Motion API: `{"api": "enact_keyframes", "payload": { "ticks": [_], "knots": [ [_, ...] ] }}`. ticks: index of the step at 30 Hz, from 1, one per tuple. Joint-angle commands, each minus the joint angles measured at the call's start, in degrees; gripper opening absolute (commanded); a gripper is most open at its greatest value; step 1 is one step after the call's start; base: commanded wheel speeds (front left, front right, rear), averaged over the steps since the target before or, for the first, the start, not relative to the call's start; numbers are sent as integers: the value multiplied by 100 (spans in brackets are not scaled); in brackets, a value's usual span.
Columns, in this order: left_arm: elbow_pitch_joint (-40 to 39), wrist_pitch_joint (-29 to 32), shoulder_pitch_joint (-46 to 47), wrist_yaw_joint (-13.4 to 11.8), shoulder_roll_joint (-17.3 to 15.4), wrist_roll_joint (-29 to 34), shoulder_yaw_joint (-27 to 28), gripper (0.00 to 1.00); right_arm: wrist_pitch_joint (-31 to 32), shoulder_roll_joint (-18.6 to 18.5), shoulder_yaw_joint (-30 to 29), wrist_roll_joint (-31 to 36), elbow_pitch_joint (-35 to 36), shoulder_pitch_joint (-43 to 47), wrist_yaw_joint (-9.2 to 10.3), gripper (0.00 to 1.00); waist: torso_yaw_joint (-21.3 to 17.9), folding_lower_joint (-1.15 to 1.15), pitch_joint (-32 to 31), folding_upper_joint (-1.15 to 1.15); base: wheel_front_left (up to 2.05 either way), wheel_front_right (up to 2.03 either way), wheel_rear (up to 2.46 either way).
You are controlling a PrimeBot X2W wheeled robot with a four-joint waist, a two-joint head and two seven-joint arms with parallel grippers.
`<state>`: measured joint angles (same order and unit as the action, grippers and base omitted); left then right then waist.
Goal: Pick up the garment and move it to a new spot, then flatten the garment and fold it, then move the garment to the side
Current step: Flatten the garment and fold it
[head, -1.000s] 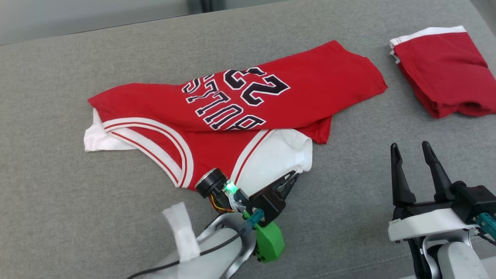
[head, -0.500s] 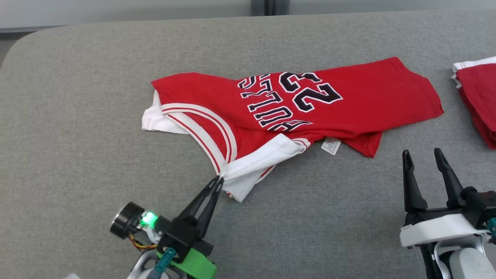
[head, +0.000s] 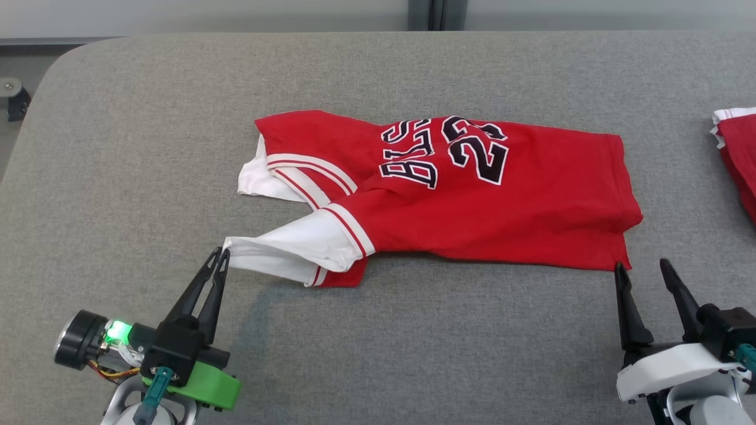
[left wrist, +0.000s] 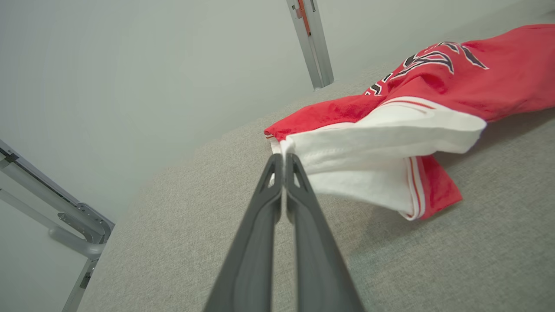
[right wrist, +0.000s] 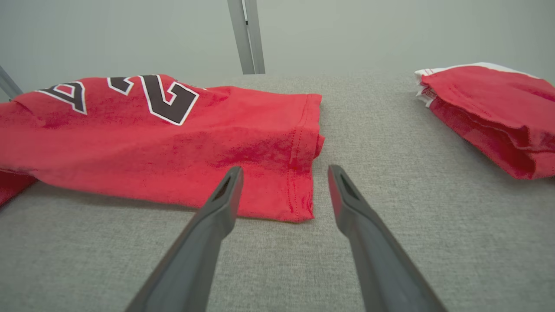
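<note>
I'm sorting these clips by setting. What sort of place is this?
Likely a lab or test room set up for cloth folding: a wide grey fabric-covered table, a bare pale wall with a metal post, and a red jersey plus a folded red garment on it.

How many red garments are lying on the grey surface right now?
2. The jersey lies in the middle, its white sleeve pinched by the left gripper. A folded garment sits at the right edge, partly out of frame; more may lie beyond.
</note>
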<state>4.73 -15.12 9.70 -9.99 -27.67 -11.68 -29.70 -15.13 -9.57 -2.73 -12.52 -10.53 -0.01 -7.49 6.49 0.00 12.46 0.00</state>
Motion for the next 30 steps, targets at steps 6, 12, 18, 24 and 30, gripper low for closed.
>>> {"api": "enact_keyframes", "payload": {
  "ticks": [6, 12, 18, 24, 30],
  "knots": [
    [-42, -1, 2, 80, 68, 136, 214, 0, -1, 5, -74, 160, -693, -165, 0, 100, 5, 0, 68, 0, 0, 0, 0],
    [-57, -1, 55, 189, 174, 251, 322, 0, -1, 109, -260, 197, -1206, -579, 0, 100, 65, 0, 180, 0, 0, 0, 0],
    [-16, -1, 183, 329, 306, 362, 394, 0, 0, 70, -195, 170, -1758, -902, 0, 73, 153, 0, 251, 0, 0, 0, 0],
    [7, -1, 158, 385, 372, 432, 517, 0, 5, 20, 39, 24, -1957, -1038, 4, 0, 109, 0, 215, 0, 0, 0, 0],
    [-212, -1, 110, 353, 291, 618, 713, 0, -1, -46, -43, 71, -1337, -848, 4, 0, -22, 0, -68, 0, 0, 0, 0]
  ]
}}
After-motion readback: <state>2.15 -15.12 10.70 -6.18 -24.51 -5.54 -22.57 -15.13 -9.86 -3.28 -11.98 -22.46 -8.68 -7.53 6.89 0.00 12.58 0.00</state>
